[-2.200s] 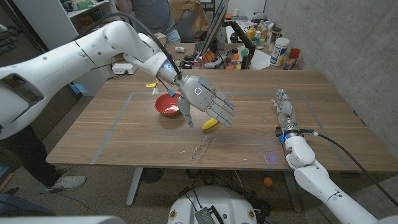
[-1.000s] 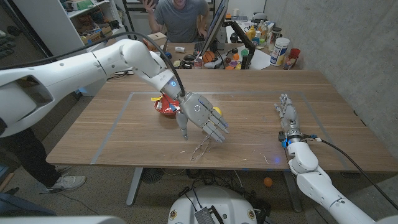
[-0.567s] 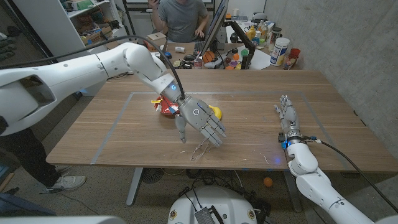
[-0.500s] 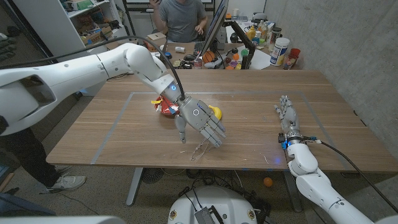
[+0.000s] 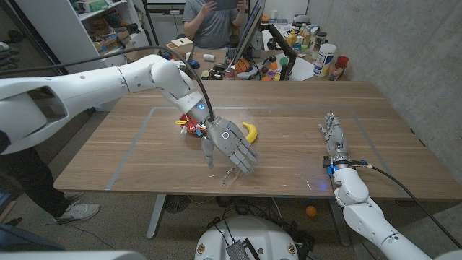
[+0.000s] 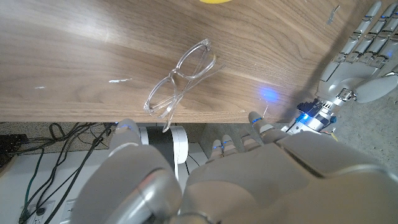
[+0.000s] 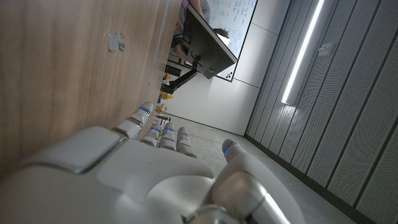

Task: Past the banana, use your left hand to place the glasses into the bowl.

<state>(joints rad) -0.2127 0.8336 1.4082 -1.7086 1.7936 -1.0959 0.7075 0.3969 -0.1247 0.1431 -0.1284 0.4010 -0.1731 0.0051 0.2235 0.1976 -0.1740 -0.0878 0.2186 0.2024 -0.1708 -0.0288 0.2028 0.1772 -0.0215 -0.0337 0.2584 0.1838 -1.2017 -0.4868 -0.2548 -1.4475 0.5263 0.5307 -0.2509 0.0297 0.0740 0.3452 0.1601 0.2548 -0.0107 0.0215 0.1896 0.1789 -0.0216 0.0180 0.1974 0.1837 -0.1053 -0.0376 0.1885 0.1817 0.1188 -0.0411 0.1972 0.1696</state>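
Your left hand (image 5: 229, 144) hovered with fingers spread, holding nothing, just above the glasses (image 5: 233, 174). The glasses lay folded on the bench (image 5: 289, 144) near its front edge, apart from the fingertips. The banana (image 5: 250, 131) lay just behind the hand, and the red bowl (image 5: 190, 127) stood beyond it, partly hidden by the wrist. Your right hand (image 5: 333, 133) stood on edge near the right side, fingers extended, holding nothing.

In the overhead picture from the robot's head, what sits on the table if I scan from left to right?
Red bowl → the robot's left hand, hovering over the clear glasses → right hand near the right edge. The banana is just beyond the left hand, slightly to its right.
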